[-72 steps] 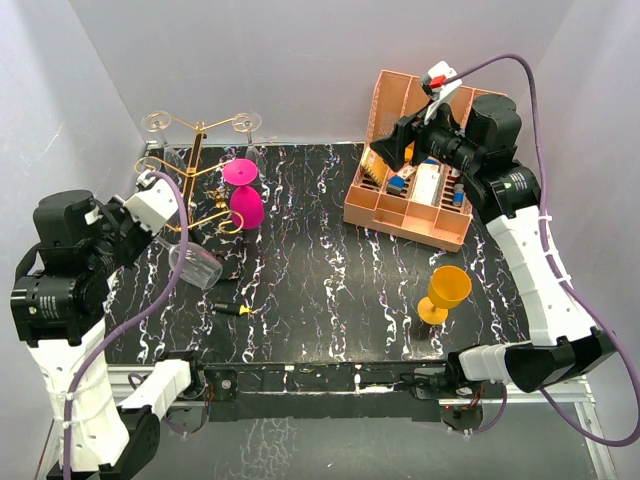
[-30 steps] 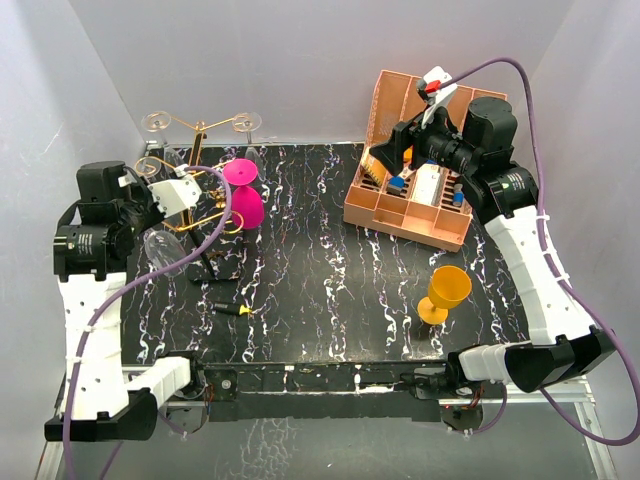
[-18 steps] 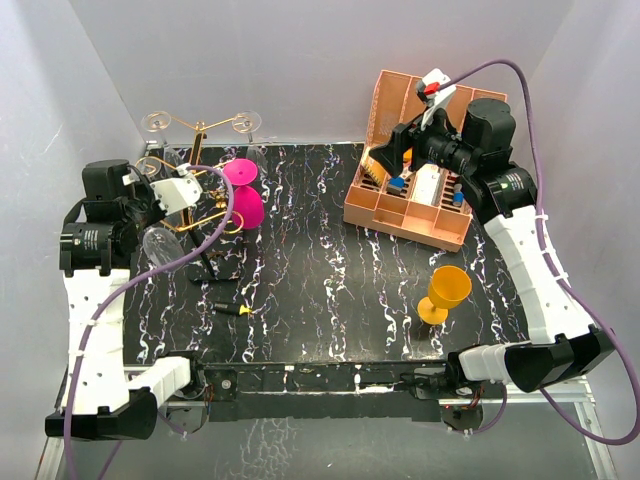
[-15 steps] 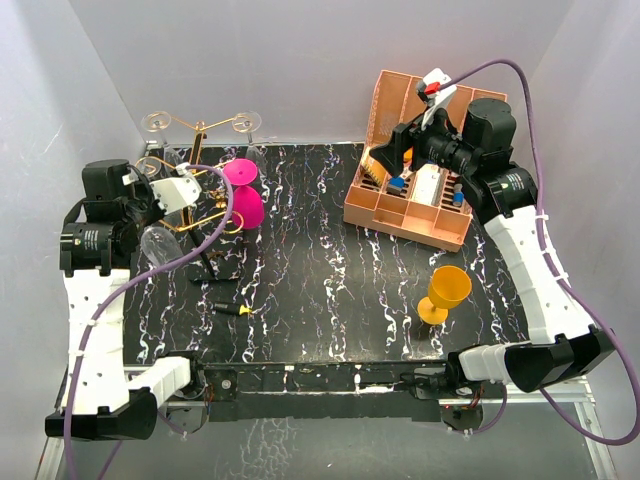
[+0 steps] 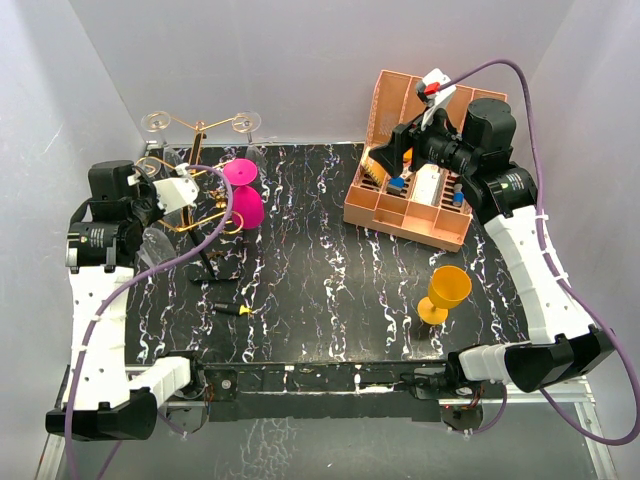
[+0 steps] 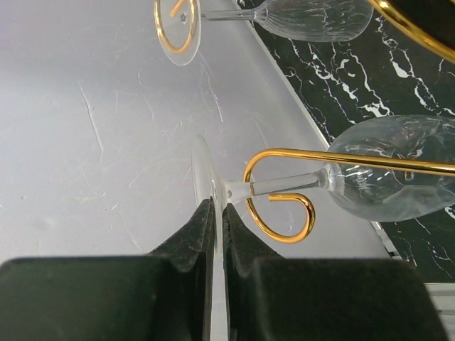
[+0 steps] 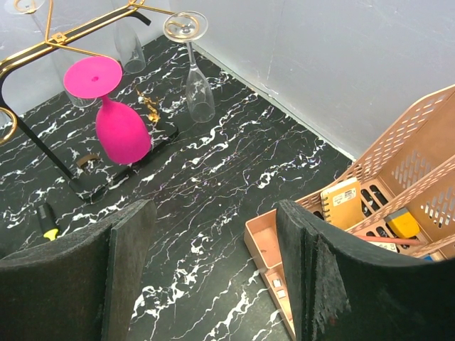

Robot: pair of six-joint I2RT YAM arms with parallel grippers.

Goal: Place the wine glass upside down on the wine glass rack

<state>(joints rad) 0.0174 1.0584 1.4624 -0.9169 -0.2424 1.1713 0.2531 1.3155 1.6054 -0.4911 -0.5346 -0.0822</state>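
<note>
Rack [image 5: 198,165] stands far left in the top view, and the right gripper [image 5: 392,162] hangs over a pink box [image 5: 405,228]. Only the left wrist view shows the left gripper [image 6: 215,206] pinching the clear glass [image 6: 387,177] by its foot, with the stem inside a gold curl. The right wrist view shows jaws wide apart, holding nothing.

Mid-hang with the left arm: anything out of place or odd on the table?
One stray: a small black-and-yellow object lies loose on the table near the wine glass rack. The clear wine glass, pinched by its foot in the left gripper, has its stem inside a gold scroll. Nothing looks spilled or broken.
</note>
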